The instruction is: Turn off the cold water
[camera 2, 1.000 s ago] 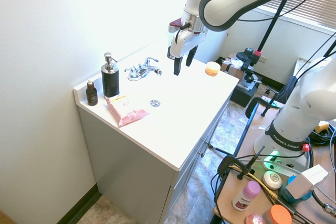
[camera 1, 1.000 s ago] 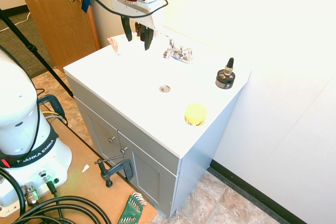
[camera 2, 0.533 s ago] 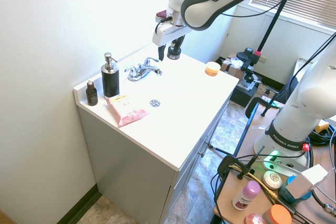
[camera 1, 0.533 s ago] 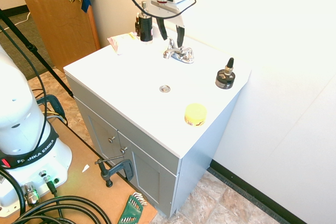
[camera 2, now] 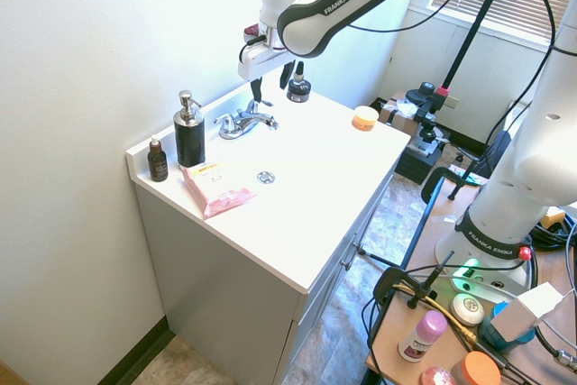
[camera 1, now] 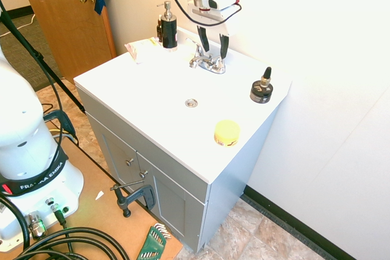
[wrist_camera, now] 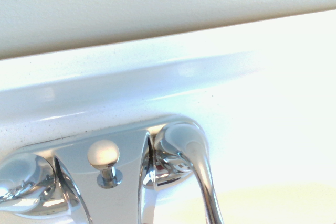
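On a white bathroom vanity (camera 2: pixel 297 250), seen from the second exterior camera, a small dark dropper bottle (camera 2: pixel 158 160) stands at the far left corner beside a black soap dispenser (camera 2: pixel 189 131) with a silver pump; what either holds cannot be made out. A pink packet (camera 2: pixel 216 188) lies flat just in front of them. To the right, the chrome faucet (camera 2: pixel 245 120) sits against the back wall, its handles and lift knob filling the wrist view (wrist_camera: pixel 157 177). The robot's gripper (camera 2: pixel 270 80) hangs just above the faucet, fingers spread apart and clamped on nothing, not touching the handles. The drain (camera 2: pixel 266 177) lies nearer, at the basin's centre. Farther right stand a short black jar (camera 2: pixel 298 90) with a dropper top and a closed yellow tub (camera 2: pixel 365 118) near the edge.
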Controlling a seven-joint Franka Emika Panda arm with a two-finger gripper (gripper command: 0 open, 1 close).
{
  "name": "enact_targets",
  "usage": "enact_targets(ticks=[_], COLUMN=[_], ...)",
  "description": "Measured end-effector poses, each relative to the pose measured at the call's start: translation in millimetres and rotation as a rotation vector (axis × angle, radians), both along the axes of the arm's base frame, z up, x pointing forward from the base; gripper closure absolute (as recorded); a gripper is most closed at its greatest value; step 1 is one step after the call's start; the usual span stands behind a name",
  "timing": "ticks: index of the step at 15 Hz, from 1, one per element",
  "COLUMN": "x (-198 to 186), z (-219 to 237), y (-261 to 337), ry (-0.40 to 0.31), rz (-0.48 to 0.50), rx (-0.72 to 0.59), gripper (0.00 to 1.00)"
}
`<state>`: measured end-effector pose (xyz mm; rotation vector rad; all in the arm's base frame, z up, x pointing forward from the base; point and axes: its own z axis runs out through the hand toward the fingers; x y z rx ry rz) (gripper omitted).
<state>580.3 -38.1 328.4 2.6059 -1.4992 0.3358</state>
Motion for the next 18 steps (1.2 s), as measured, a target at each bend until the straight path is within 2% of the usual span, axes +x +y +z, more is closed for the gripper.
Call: enact_targets(ticks=[6,9,12,14,16,18], x=[-1.0,2.7,23.3,27.7,23.5,0.0], z=[-30.8,-32.6,-27.4,-26.5,-11.7,13.2], y=[-19.6,-38.0,-60.5,-62.6,-61.1,-49.8], ry=[0.043,0.021,-0.026,-0.01,0.008,0.041], rz=[-0.04,-0.057,-0.085,-0.097,-0.092,-0.053], rx=[-0.032,-0.054,-0.084,-0.087,-0.024,0.067], gripper=[0.0,0.0,0.0,0.0,0.0,0.0])
